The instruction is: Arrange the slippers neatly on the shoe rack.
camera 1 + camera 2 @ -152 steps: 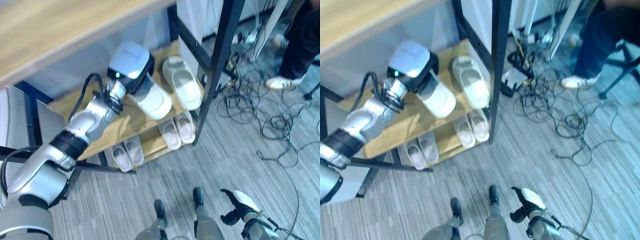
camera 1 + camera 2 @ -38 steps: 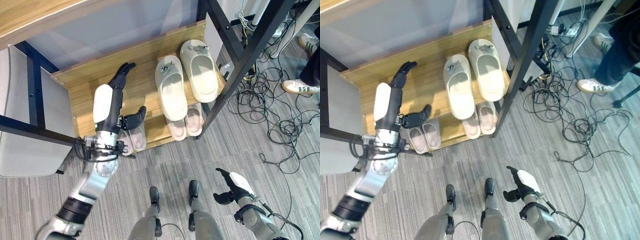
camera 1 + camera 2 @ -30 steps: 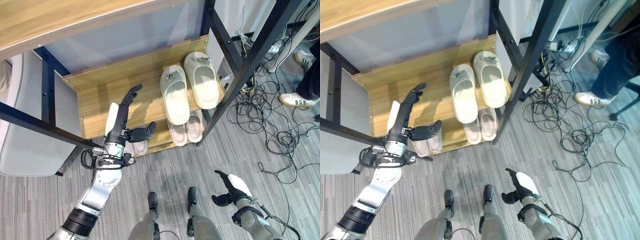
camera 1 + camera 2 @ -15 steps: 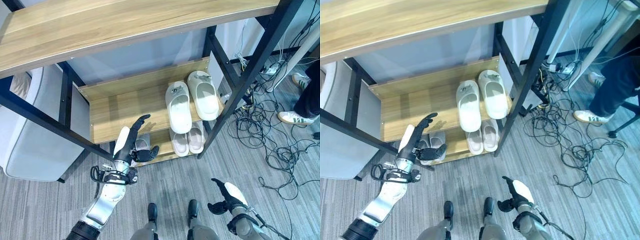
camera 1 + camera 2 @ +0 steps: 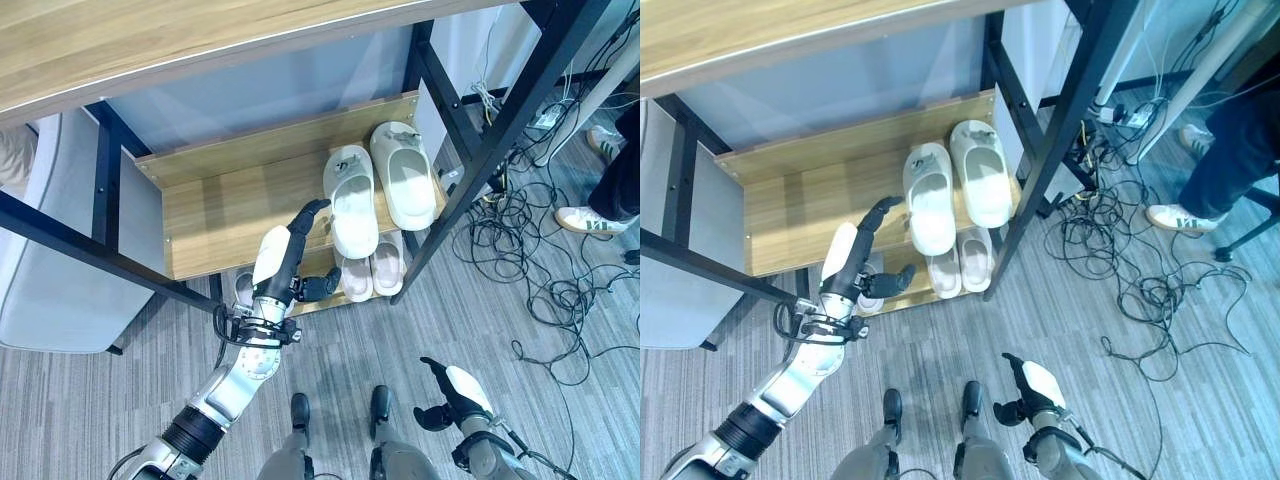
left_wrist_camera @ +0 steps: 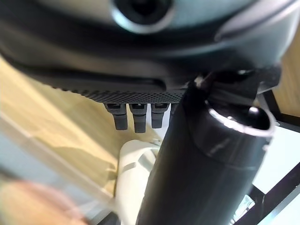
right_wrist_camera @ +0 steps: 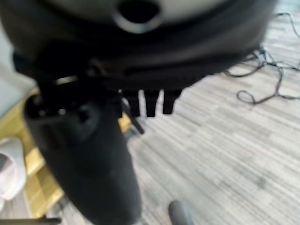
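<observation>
Now both big slippers (image 5: 352, 200) are set side by side on the shoe rack (image 5: 215, 205) mid shelf, no longer held. Left robot hand (image 5: 284, 258) pulled back, fingers straight, empty. Right robot hand (image 5: 455, 388) idle, relaxed, low. Placement looks done; small pairs sit on bottom shelf.

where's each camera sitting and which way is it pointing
Left and right eye views: on the head, looking down at the shoe rack, white slippers, and both robot hands, left robot hand, right robot hand.
Left wrist view: along its open fingers toward a slipper, shared with the eye views.
Right wrist view: along its fingers toward carpet.
</observation>
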Available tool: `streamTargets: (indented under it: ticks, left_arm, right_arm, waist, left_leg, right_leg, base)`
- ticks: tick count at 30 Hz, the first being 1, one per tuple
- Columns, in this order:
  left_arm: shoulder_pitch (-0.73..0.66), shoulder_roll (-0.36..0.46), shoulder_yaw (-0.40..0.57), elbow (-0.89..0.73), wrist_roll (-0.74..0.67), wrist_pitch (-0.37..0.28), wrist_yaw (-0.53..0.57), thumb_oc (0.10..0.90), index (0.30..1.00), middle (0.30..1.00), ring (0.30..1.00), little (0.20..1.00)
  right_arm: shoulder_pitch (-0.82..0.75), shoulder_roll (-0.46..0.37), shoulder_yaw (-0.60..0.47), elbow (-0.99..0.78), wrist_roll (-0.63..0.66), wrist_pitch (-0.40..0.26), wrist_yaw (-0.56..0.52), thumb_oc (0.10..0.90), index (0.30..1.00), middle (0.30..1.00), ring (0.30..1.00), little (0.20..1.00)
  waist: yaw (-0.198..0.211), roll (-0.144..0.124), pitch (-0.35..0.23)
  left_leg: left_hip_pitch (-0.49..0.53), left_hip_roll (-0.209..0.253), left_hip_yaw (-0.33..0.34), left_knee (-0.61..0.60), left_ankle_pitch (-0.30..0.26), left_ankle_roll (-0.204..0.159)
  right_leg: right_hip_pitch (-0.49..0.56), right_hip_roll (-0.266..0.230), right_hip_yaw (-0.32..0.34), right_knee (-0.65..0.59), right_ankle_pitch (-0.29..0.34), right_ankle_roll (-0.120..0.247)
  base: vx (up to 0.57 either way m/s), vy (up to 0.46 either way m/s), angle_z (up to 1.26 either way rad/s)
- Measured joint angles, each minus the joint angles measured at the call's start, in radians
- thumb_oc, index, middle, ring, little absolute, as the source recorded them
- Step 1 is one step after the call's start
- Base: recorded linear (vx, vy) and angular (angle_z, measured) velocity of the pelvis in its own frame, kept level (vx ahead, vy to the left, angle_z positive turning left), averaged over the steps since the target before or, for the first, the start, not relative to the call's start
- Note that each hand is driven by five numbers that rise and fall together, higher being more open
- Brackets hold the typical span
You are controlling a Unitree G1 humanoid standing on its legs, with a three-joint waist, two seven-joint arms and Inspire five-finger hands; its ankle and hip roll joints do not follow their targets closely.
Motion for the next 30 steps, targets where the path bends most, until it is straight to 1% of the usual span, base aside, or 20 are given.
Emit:
streamTargets:
  ticks: [4, 6, 11, 14, 16, 23, 26, 30]
  left_arm:
    - [-0.001, -0.007, 0.000, 0.001, 0.000, 0.000, 0.017, 0.800, 0.900, 0.900, 0.900, 0.900]
    - [-0.004, -0.007, 0.000, 0.005, 0.000, 0.000, 0.023, 0.800, 0.900, 0.900, 0.900, 0.900]
    - [-0.035, -0.015, -0.004, 0.063, 0.002, 0.014, 0.027, 0.800, 0.900, 0.900, 0.900, 0.900]
    - [-0.050, -0.015, -0.005, 0.077, 0.008, 0.022, 0.036, 0.800, 0.900, 0.900, 0.900, 0.900]
    - [-0.066, -0.015, -0.004, 0.077, 0.019, 0.023, 0.045, 0.800, 0.900, 0.900, 0.900, 0.900]
    - [-0.082, -0.026, -0.006, 0.080, 0.018, 0.026, 0.045, 0.800, 0.900, 0.900, 0.900, 0.900]
    - [-0.101, -0.027, -0.009, 0.081, 0.018, 0.038, 0.045, 0.800, 0.900, 0.900, 0.900, 0.900]
    - [-0.126, -0.027, -0.009, 0.081, 0.018, 0.041, 0.046, 0.800, 0.900, 0.900, 0.900, 0.900]
  right_arm:
    - [-0.004, -0.003, 0.000, -0.001, 0.000, -0.002, 0.000, 0.800, 0.900, 0.900, 0.900, 0.900]
    - [-0.010, -0.009, 0.001, -0.005, 0.000, -0.003, -0.002, 0.800, 0.900, 0.900, 0.900, 0.900]
    - [-0.018, -0.027, 0.002, -0.010, 0.000, -0.008, -0.005, 0.800, 0.900, 0.900, 0.900, 0.900]
    - [-0.037, -0.028, 0.001, -0.010, 0.000, -0.008, -0.017, 0.800, 0.900, 0.900, 0.900, 0.900]
    - [-0.045, -0.030, 0.008, -0.010, 0.000, -0.008, -0.018, 0.800, 0.900, 0.900, 0.900, 0.900]
    - [-0.058, -0.033, 0.021, -0.038, 0.000, -0.014, -0.022, 0.800, 0.900, 0.900, 0.900, 0.900]
    - [-0.065, -0.033, 0.021, -0.037, 0.000, -0.014, -0.023, 0.800, 0.900, 0.900, 0.900, 0.900]
    - [-0.067, -0.033, 0.021, -0.038, 0.000, -0.015, -0.023, 0.800, 0.900, 0.900, 0.900, 0.900]
  waist:
    - [0.000, -0.004, 0.003]
    - [0.000, -0.010, 0.011]
    - [0.000, -0.020, 0.031]
    - [-0.001, -0.027, 0.074]
    - [0.000, -0.028, 0.083]
    - [-0.003, -0.035, 0.087]
    - [-0.004, -0.039, 0.090]
    - [-0.013, -0.041, 0.091]
  left_leg:
    - [-0.003, 0.001, 0.005, 0.000, -0.001, -0.001]
    - [-0.009, 0.002, 0.006, 0.000, -0.001, -0.001]
    - [-0.026, 0.002, 0.012, 0.000, 0.000, -0.001]
    - [-0.026, 0.002, 0.021, 0.000, 0.000, -0.001]
    - [-0.026, 0.003, 0.023, 0.000, 0.000, -0.001]
    - [-0.026, 0.003, 0.030, 0.000, 0.000, -0.001]
    - [-0.026, 0.003, 0.030, 0.000, 0.000, -0.001]
    - [-0.026, 0.002, 0.031, 0.000, 0.000, -0.001]
  right_leg:
    - [-0.006, 0.001, 0.008, 0.000, 0.000, 0.000]
    - [-0.014, 0.003, 0.012, 0.000, 0.000, -0.001]
    - [-0.036, 0.006, 0.019, 0.000, 0.001, -0.001]
    - [-0.037, 0.004, 0.021, 0.000, 0.004, -0.005]
    - [-0.038, 0.004, 0.022, 0.000, 0.004, -0.005]
    - [-0.038, 0.004, 0.023, 0.000, 0.004, -0.004]
    - [-0.038, 0.004, 0.023, 0.000, 0.004, -0.004]
    - [-0.038, 0.003, 0.024, 0.000, 0.004, -0.004]
  base:
    - [-0.01, -0.006, -0.04]
    - [-0.04, -0.017, -0.05]
    - [-0.03, -0.015, -0.04]
    - [-0.01, -0.012, -0.03]
    - [0.00, 0.000, 0.00]
    - [0.00, 0.000, 0.00]
    - [0.00, 0.000, 0.00]
    - [0.00, 0.000, 0.00]
